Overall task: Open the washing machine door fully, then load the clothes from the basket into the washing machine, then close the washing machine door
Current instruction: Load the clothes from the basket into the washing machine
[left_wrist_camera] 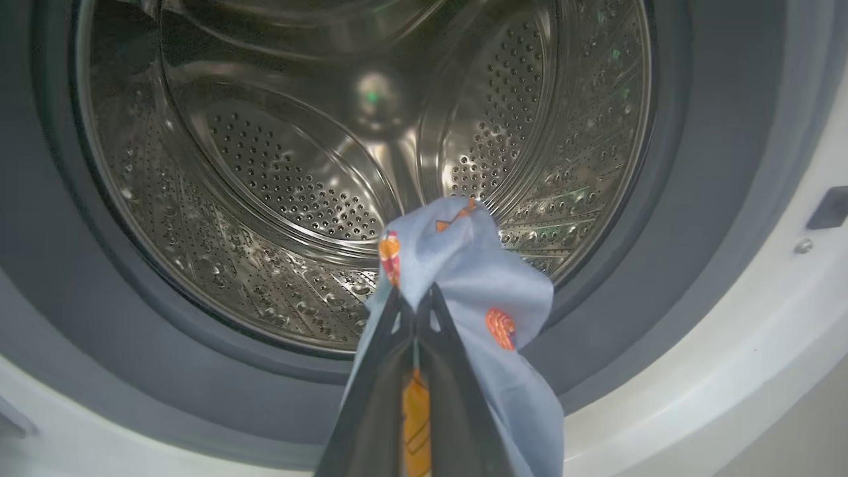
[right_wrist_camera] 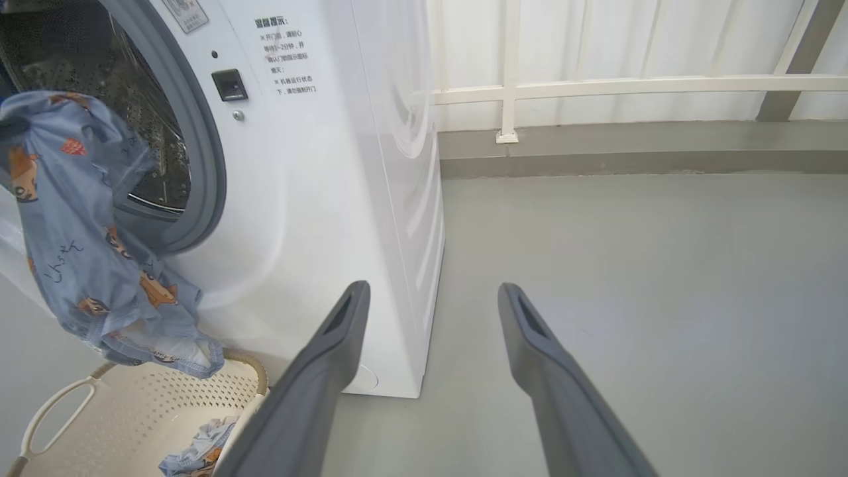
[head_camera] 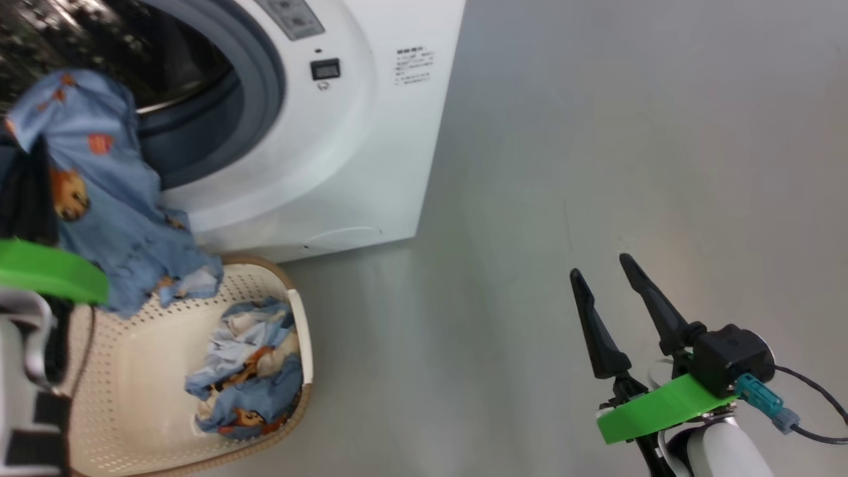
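Two lots of cloth matter here. Nearest you, the right jaws stand wide apart and empty over bare floor, likely kept aside so the left arm has room. The basket sits on the floor against the foot of the washing machine, which keeps each carry short. Crumpled clothes lie at its right end. Above it, the left jaws are pinched shut on a blue fox-print garment, lifted to the grey rubber ring. Your left wrist view shows that pinch and, beyond, the drum with no cloth on the part seen. Your right wrist view adds the hem at the basket's rim; touching or not, I cannot tell.
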Tool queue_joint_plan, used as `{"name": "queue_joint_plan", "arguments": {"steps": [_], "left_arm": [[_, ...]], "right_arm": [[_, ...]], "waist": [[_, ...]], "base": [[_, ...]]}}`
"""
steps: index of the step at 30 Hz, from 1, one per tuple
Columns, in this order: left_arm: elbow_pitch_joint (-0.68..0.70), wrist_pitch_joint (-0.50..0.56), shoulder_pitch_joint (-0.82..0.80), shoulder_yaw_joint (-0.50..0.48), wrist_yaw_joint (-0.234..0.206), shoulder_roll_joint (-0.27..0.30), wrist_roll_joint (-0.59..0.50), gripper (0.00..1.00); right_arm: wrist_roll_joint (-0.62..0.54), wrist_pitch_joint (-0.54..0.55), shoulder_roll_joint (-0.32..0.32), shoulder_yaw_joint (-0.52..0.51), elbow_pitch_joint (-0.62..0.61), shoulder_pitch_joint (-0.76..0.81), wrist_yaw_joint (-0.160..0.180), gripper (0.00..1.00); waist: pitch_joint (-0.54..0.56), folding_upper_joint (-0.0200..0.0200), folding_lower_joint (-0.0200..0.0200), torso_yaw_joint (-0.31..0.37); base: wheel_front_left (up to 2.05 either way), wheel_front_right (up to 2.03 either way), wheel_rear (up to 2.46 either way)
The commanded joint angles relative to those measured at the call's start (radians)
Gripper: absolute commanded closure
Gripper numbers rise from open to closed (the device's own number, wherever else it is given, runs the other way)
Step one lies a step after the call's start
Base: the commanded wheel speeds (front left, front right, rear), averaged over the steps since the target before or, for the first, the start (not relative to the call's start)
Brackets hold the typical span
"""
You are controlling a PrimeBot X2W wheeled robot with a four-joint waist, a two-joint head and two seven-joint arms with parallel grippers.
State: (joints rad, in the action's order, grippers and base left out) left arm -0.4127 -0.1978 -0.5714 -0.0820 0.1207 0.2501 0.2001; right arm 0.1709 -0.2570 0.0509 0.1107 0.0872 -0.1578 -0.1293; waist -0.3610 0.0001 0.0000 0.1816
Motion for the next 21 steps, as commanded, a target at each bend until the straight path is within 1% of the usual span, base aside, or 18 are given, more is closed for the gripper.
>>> {"name": "queue_joint_plan", "arguments": {"steps": [1,5,15,21], "left_arm": [[0.009,0.001,-0.044,-0.034,0.004,0.056,0.005,1.0],[-0.047,0.018,-0.127,-0.034,0.004,0.083,0.01,1.0],[-0.189,0.076,-0.329,0.021,0.007,0.152,-0.012,1.0],[-0.282,0.089,-0.439,0.055,0.008,0.169,-0.013,1.0]], "right_arm": [[0.011,-0.005,-0.001,0.023,-0.025,-0.014,-0.001,0.0],[0.019,-0.005,-0.001,0.027,-0.03,-0.02,-0.001,0.0],[0.046,-0.005,-0.001,0.054,-0.045,-0.055,-0.001,0.0],[0.061,-0.005,-0.001,0.062,-0.046,-0.069,-0.001,0.0]], "waist": [[-0.04,-0.0001,0.0,0.033],[-0.081,-0.0001,0.0,0.053],[-0.178,-0.0001,0.0,0.098],[-0.229,-0.0001,0.0,0.112]], "base": [[0.0,0.0,0.0],[0.0,0.0,0.0],[0.0,0.0,0.0],[0.0,0.0,0.0]]}}
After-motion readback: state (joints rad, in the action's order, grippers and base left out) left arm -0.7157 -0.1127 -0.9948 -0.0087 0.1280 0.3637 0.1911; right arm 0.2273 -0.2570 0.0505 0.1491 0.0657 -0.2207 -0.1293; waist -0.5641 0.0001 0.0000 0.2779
